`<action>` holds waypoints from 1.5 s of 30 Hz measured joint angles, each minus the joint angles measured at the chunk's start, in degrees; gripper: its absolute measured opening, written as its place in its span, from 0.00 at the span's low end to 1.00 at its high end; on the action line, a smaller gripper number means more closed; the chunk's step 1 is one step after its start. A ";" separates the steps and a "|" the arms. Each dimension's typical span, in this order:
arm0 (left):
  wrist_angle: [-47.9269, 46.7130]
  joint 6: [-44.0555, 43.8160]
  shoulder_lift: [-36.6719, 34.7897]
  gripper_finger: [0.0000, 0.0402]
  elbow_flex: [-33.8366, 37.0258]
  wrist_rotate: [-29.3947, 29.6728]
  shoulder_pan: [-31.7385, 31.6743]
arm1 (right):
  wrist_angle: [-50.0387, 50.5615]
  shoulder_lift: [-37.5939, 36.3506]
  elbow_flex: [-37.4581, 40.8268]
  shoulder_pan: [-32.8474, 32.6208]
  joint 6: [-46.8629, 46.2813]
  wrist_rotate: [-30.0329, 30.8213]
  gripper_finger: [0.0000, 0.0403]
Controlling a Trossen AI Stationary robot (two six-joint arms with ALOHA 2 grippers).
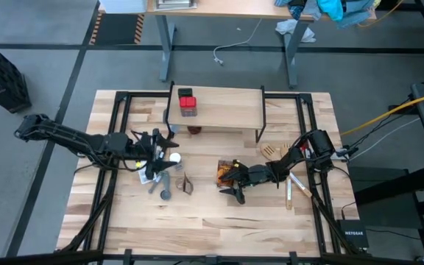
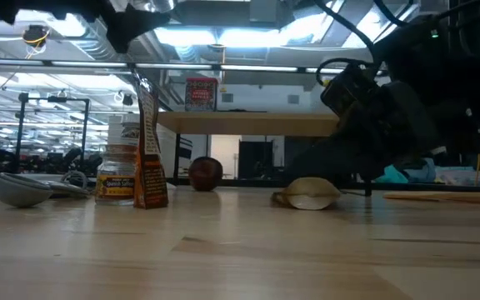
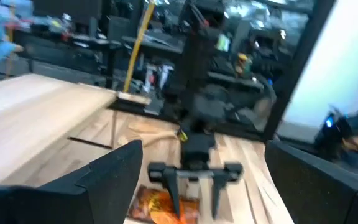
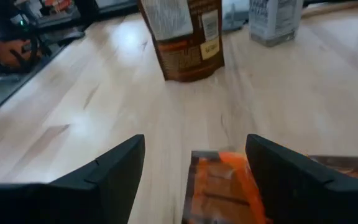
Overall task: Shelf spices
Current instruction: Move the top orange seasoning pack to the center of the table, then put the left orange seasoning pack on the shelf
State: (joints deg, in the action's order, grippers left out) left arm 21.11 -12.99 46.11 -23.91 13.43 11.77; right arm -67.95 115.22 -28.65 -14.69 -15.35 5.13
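The right wrist view shows, blurrily, the orange packet (image 4: 229, 186) between the open right gripper (image 4: 194, 168).

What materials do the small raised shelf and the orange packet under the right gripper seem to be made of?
The small raised shelf: a light wood board, matte, with visible grain, on thin black legs, probably metal. The orange packet: apparently clear plastic film, glossy, with orange contents showing through; the right gripper is open above it.

Two black jointed arms (image 1: 72, 138) with flat dark fingers (image 4: 104, 174).
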 joint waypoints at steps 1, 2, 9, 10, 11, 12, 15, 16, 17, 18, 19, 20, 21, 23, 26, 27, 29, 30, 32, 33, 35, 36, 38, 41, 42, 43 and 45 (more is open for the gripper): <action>-1.12 0.24 0.51 0.82 -0.63 0.02 0.92 | -0.68 0.00 0.23 0.01 -0.03 0.11 0.71; -1.95 0.60 1.14 0.82 -1.26 0.33 2.00 | -1.26 0.00 0.53 0.03 -0.28 0.28 0.71; -2.60 5.72 9.15 0.82 -6.18 11.19 9.06 | -12.38 -0.20 3.55 0.03 -0.90 0.28 0.71; -2.70 5.71 10.60 0.82 -6.86 11.84 9.63 | -13.54 -0.20 4.33 0.03 -0.90 0.26 0.71; -2.73 5.59 12.18 0.82 -7.62 12.20 10.11 | -14.65 -0.20 5.29 0.03 -0.94 0.30 0.71; -2.68 5.20 13.86 0.82 -8.46 12.26 10.48 | -15.54 -0.22 6.37 0.03 -1.14 0.34 0.71; -5.52 2.81 18.84 0.82 -11.69 12.29 10.95 | -19.01 -0.22 10.01 0.03 -3.82 1.00 0.71; -7.31 1.83 20.49 0.82 -12.95 12.29 10.93 | -20.35 -0.23 11.18 0.03 -4.37 1.32 0.71; -9.12 1.08 22.11 0.82 -14.29 12.36 10.85 | -21.59 -0.24 12.35 0.03 -5.07 1.51 0.71; -10.76 0.41 23.73 0.82 -15.71 12.42 10.71 | -21.99 -0.27 13.35 0.03 -5.56 1.69 0.71; -11.99 -0.08 25.27 0.82 -17.10 12.44 10.58 | -21.85 -0.48 13.97 0.03 -6.07 1.90 0.71; -12.97 -0.39 26.75 0.82 -18.43 12.44 10.44 | -21.70 -0.74 14.52 0.03 -6.38 2.08 0.71; -13.78 -0.55 28.13 0.82 -19.68 12.44 10.26 | -21.84 -0.86 14.93 0.03 -6.58 2.38 0.71; -14.94 -0.48 30.44 0.82 -21.98 12.42 10.07 | -21.77 -0.87 15.33 0.03 -6.78 2.39 0.71; -16.15 -0.33 33.10 0.82 -24.29 12.43 9.84 | -20.30 -0.87 15.37 0.03 -7.09 0.93 0.71; -16.18 -0.34 33.76 0.82 -24.62 12.42 9.84 | -19.35 -0.87 15.39 0.03 -7.56 -0.20 0.71; -16.19 -0.12 34.67 0.82 -24.97 12.39 9.84 | -17.73 -0.87 15.24 0.03 -9.38 -3.25 0.71; -16.41 -0.12 34.97 0.82 -24.97 12.39 9.84 | -17.34 -0.87 15.25 0.03 -10.34 -4.80 0.71; -16.48 -0.12 35.06 0.82 -24.97 12.39 9.84 | -17.46 -0.87 15.20 0.03 -11.82 -7.35 0.71; -16.43 -0.12 35.06 0.82 -24.97 12.39 9.84 | -17.69 -0.91 15.17 0.03 -12.50 -8.44 0.71; -15.98 -0.12 35.06 0.82 -24.97 12.39 9.84 | -17.93 -0.92 14.95 0.03 -13.19 -9.68 0.71; -15.89 -0.12 35.06 0.82 -24.97 12.39 9.84 | -17.78 -0.92 14.64 0.03 -13.20 -9.78 0.71; -15.75 -0.12 35.06 0.82 -24.97 12.40 9.84 | -17.30 -0.92 13.91 0.03 -13.30 -9.88 0.71; -15.84 -0.49 35.06 0.82 -24.97 12.39 9.86 | -16.55 -0.92 12.60 0.03 -13.96 -9.50 0.71; -15.91 -0.55 35.06 0.82 -24.97 12.39 9.86 | -15.89 -0.92 12.08 0.03 -15.31 -9.21 0.71; -15.94 -0.54 35.06 0.82 -24.97 12.39 9.86 | -15.48 -0.92 11.64 0.03 -16.82 -9.04 0.71; -15.97 -0.23 35.06 0.82 -24.97 12.39 9.86 | -15.14 -1.03 11.06 0.10 -19.61 -8.88 0.71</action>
State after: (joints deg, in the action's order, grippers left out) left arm 5.14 -13.21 81.17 -48.88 25.82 21.63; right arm -83.09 114.19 -17.58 -14.59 -34.97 -3.75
